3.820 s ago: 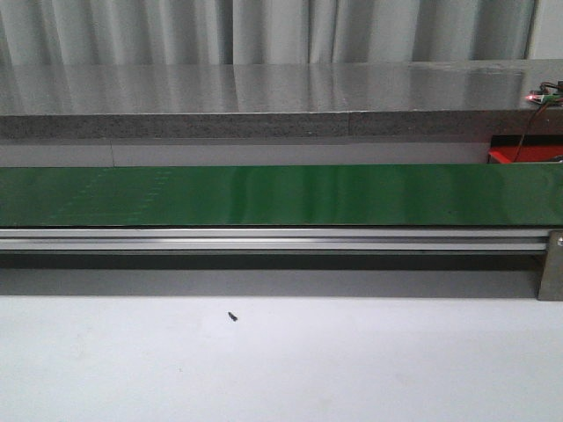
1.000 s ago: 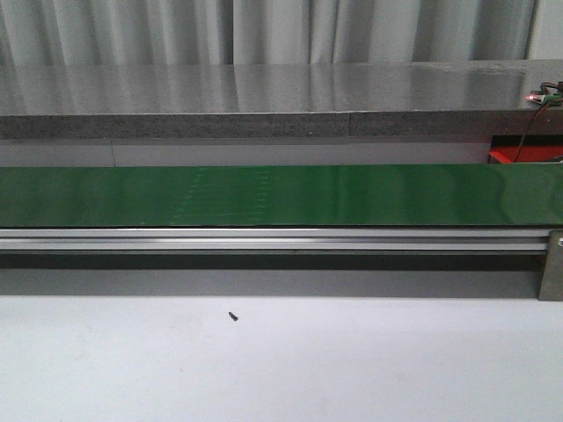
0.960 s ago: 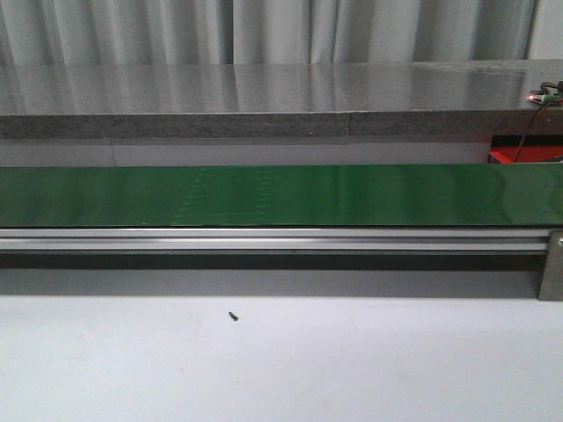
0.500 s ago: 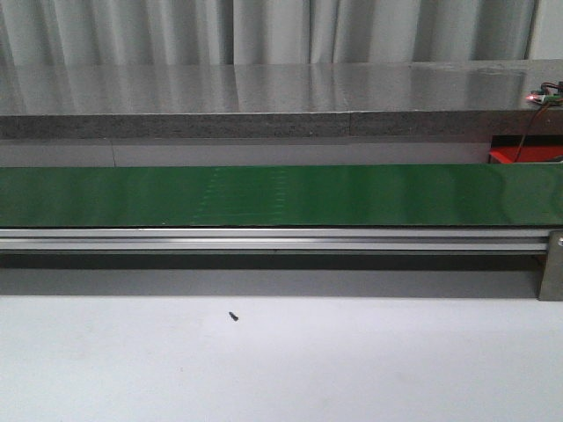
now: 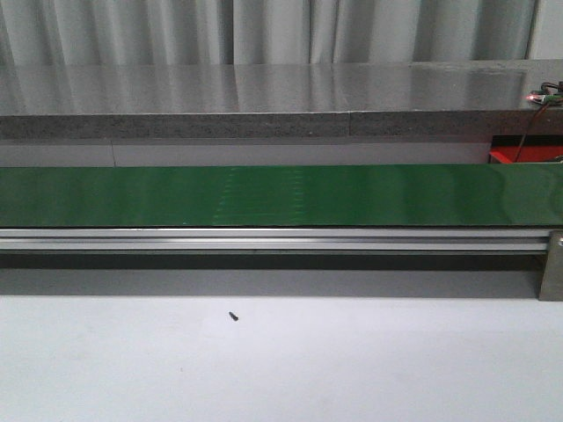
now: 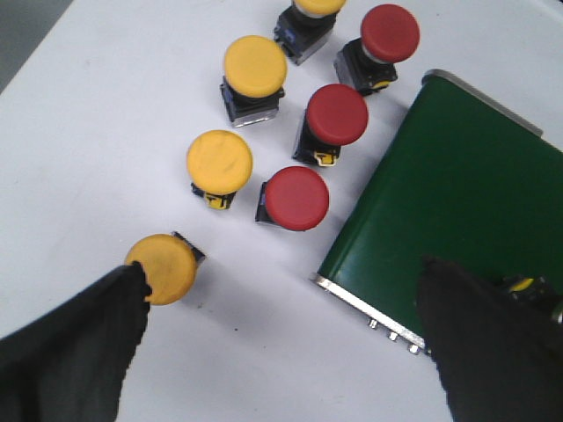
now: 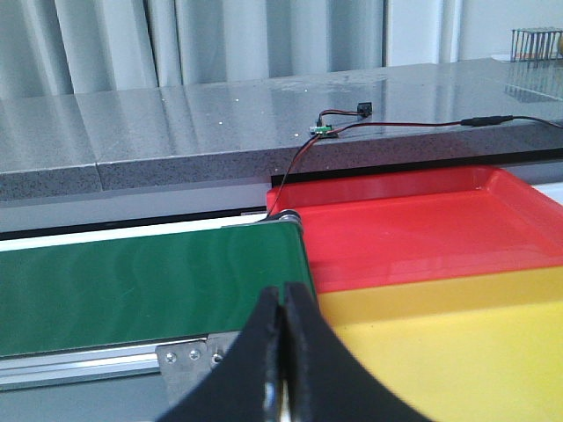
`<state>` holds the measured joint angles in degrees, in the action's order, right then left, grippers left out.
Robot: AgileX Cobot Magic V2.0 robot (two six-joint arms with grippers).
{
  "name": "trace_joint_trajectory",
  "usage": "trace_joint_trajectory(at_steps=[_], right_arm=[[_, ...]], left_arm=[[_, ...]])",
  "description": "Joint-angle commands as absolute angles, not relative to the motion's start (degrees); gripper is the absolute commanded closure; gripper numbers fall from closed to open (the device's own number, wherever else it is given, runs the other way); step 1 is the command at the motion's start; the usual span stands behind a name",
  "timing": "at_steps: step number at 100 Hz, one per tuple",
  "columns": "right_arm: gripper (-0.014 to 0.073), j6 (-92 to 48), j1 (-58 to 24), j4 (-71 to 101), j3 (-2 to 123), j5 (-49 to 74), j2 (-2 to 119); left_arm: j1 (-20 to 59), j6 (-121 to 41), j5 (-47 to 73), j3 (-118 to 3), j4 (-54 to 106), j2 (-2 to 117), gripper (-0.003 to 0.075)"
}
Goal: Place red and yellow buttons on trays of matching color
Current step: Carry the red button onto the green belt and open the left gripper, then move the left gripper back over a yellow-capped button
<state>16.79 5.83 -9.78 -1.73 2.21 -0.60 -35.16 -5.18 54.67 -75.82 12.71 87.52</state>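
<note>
Grey curtains (image 5: pixel 264 31) hang behind a long grey counter (image 5: pixel 264 97) in my front view, and below it the green conveyor belt (image 5: pixel 396 195) runs across the frame on its aluminium rail (image 5: pixel 264 239), with the white desk (image 5: pixel 352 360) nearest me carrying only a small dark speck (image 5: pixel 233 316). Against the earlier pictures, the faint pale pattern (image 5: pixel 262 195) on the belt has drifted rightward toward the middle; the speck has not shifted, and neither arm shows in this view. From the left wrist I see the left pincer (image 6: pixel 290 338) spread wide open over the desk, one finger (image 6: pixel 75 347) overlapping a yellow button (image 6: pixel 162 267) standing upright, the other finger (image 6: pixel 493 343) over the end of the belt. Beside the belt's end stand three more yellow buttons (image 6: pixel 219 162) and three red buttons (image 6: pixel 296 198) in two rows, none held. From the right wrist, the right pincer (image 7: pixel 283 352) is closed on nothing, its tips meeting above the belt's other end, where a red tray (image 7: pixel 413 229) and a yellow tray (image 7: pixel 457 352) sit just beside the belt, the red one farther away, touching the yellow.
</note>
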Motion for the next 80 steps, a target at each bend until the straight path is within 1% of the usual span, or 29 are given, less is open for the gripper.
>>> trace_joint_trajectory(at_steps=[1,20,34,52,80], right_arm=[[0.0715,16.7,6.0,-10.3,-0.6,-2.4,-1.6],[0.0715,16.7,6.0,-10.3,-0.6,-2.4,-1.6],[0.0715,16.7,6.0,-10.3,-0.6,-2.4,-1.6],[0.0715,16.7,6.0,-10.3,-0.6,-2.4,-1.6],[0.0715,16.7,6.0,-10.3,-0.6,-2.4,-1.6]], left_arm=[[-36.1,-5.3,53.4,-77.3,13.3,85.1,0.0113],[-38.2,-4.1,55.4,-77.3,13.0,85.1,0.0113],[-38.7,-3.4,54.4,-77.3,8.2,85.4,0.0113],[-38.6,-3.4,56.4,-77.3,7.6,89.4,0.0113],[-38.6,-3.8,54.8,-77.3,7.1,93.3,0.0113]])
